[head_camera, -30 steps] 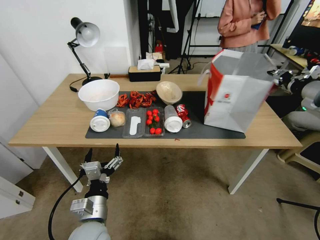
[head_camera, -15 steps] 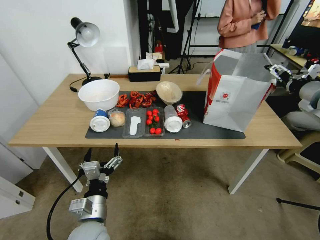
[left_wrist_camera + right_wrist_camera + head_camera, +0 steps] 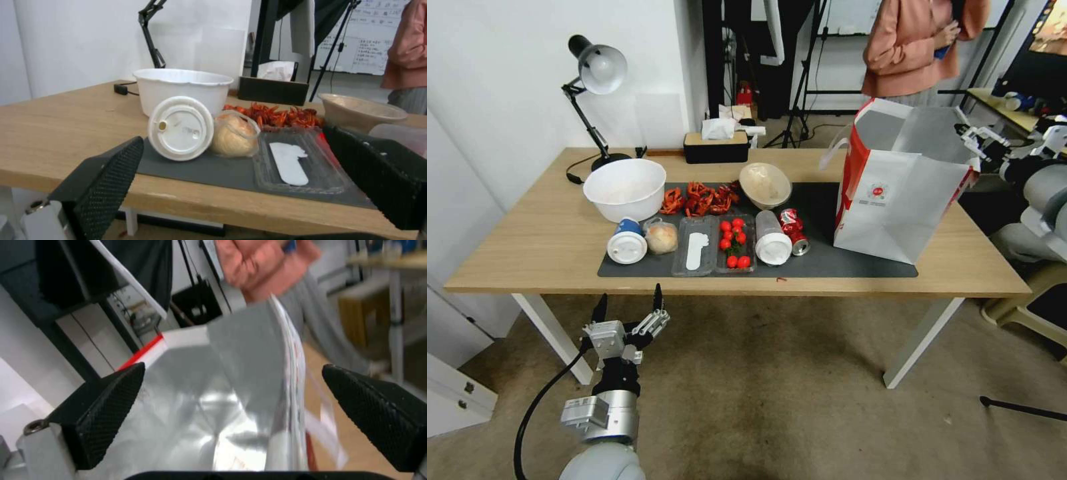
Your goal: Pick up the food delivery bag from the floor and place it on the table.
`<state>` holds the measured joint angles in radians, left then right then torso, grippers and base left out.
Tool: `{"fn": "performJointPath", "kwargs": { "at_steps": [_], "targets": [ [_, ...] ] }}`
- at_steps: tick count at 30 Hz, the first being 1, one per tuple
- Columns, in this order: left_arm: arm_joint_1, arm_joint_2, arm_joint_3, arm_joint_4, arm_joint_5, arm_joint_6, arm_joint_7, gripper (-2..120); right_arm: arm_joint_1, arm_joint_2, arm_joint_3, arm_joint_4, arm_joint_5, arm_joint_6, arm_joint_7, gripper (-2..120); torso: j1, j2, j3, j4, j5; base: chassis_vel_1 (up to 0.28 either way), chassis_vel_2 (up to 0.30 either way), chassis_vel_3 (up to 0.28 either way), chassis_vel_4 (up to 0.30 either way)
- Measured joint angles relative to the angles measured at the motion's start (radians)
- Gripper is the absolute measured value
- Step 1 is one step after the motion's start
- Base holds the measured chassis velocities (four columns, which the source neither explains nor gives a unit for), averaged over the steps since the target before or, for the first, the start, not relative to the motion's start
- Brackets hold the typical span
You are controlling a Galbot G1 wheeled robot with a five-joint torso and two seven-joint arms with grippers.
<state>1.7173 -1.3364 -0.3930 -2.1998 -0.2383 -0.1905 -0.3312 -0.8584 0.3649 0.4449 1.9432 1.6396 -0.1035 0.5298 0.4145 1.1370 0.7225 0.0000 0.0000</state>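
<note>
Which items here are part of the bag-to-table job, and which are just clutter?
Job:
- food delivery bag, standing on the table
- table
- floor
- right gripper, open at the bag's top rim
- left gripper, open, idle low before the table

Clutter:
- desk lamp
- white bowl
- crayfish
- cherry tomatoes
- crushed can
- tissue box

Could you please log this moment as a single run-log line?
food delivery bag: upright on table | right pincer: open, at bag rim | left pincer: open, parked below table edge

two bowls [image 3: 624, 189], roughly seven tomatoes [image 3: 734, 243]
</note>
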Motion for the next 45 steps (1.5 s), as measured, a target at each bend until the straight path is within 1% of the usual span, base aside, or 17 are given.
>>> {"fn": "performJointPath", "kwargs": {
  "at_steps": [1,3,8,11,12,14,16,21,31,33,37,38,39,40,42,43,45],
  "targets": [
    [0.000,0.000,0.000,0.000,0.000,0.000,0.000,100,0.000,0.000,0.000,0.000,0.000,0.000,0.000,100,0.000,0.000,0.000,0.0000,0.0000,0.000,0.000,0.000,0.000],
    [0.001,0.000,0.000,-0.002,0.000,-0.001,-0.001,100,-0.032,-0.011,0.012,0.023,-0.075,0.043,-0.046,100,0.000,0.000,0.000,-0.0001,-0.0001,0.000,0.000,0.000,0.000],
    [0.001,0.000,0.001,-0.006,-0.001,-0.001,0.000,100,-0.066,-0.021,0.023,0.046,-0.165,0.100,-0.086,100,0.000,0.000,0.000,-0.0001,-0.0001,0.000,0.000,0.000,0.000],
    [0.001,0.000,0.002,-0.014,-0.003,-0.002,0.004,100,-0.118,-0.025,0.039,0.089,-0.304,0.193,-0.110,100,0.000,0.000,0.000,0.0000,-0.0001,0.000,0.000,0.000,0.000],
    [0.001,0.000,0.002,-0.014,-0.003,-0.002,0.004,100,-0.118,-0.025,0.039,0.089,-0.304,0.193,-0.110,100,0.000,0.000,0.000,0.0000,-0.0001,0.000,0.000,0.000,0.000],
    [0.002,0.000,0.002,-0.018,-0.003,-0.003,0.006,100,-0.156,-0.024,0.044,0.116,-0.418,0.242,-0.125,100,0.000,0.000,0.000,-0.0001,-0.0001,0.000,0.000,0.000,0.000],
    [0.002,0.000,0.002,-0.019,-0.004,-0.004,0.008,100,-0.168,-0.023,0.045,0.129,-0.451,0.256,-0.127,100,0.000,0.000,0.000,-0.0001,-0.0001,0.000,0.000,0.000,0.000],
    [0.006,0.000,0.001,-0.024,-0.004,-0.007,0.014,100,-0.218,-0.004,0.047,0.188,-0.550,0.287,-0.119,100,0.000,0.000,0.000,0.0000,-0.0002,0.000,0.000,0.000,0.000],
    [0.018,-0.004,-0.001,-0.033,-0.002,-0.020,0.026,100,-0.321,0.064,0.022,0.335,-0.721,0.313,-0.022,100,0.000,0.000,0.000,0.0000,-0.0003,0.000,0.000,0.000,0.000],
    [0.024,-0.010,-0.004,-0.039,0.003,-0.023,0.029,100,-0.371,0.092,0.019,0.373,-0.779,0.315,0.001,100,0.000,0.000,0.000,0.0002,-0.0001,0.000,0.000,0.000,0.000],
    [0.025,-0.013,-0.007,-0.040,0.006,-0.024,0.032,100,-0.440,0.125,0.023,0.405,-0.832,0.317,0.019,100,0.000,0.000,0.000,0.0000,-0.0002,0.000,0.000,0.000,0.000],
    [0.026,-0.016,-0.007,-0.040,0.008,-0.025,0.035,100,-0.483,0.152,0.027,0.416,-0.872,0.320,0.021,100,0.000,0.000,0.000,-0.0002,-0.0001,0.000,0.000,0.000,0.000],
    [0.030,-0.020,-0.008,-0.039,0.014,-0.029,0.041,100,-0.573,0.228,0.032,0.432,-0.959,0.326,0.021,100,0.000,0.000,0.000,0.0000,0.0000,0.000,0.000,0.000,0.000],
    [0.030,-0.020,-0.008,-0.039,0.014,-0.029,0.041,100,-0.573,0.228,0.032,0.432,-0.959,0.326,0.021,100,0.000,0.000,0.000,0.0000,0.0000,0.000,0.000,0.000,0.000],
    [0.031,-0.021,-0.008,-0.037,0.016,-0.029,0.044,100,-0.635,0.287,0.033,0.437,-1.022,0.331,0.021,100,0.000,0.000,0.000,-0.0001,-0.0001,0.000,0.000,0.000,0.000],
    [0.031,-0.021,-0.008,-0.037,0.016,-0.029,0.044,100,-0.635,0.287,0.033,0.437,-1.022,0.331,0.021,100,0.000,0.000,0.000,-0.0001,-0.0001,0.000,0.000,0.000,0.000],
    [0.033,-0.021,-0.009,-0.033,0.016,-0.030,0.046,100,-0.690,0.341,0.030,0.438,-1.086,0.338,0.021,100,0.000,0.000,0.000,-0.0001,0.0000,0.000,0.000,0.000,0.000]
  ]
}}
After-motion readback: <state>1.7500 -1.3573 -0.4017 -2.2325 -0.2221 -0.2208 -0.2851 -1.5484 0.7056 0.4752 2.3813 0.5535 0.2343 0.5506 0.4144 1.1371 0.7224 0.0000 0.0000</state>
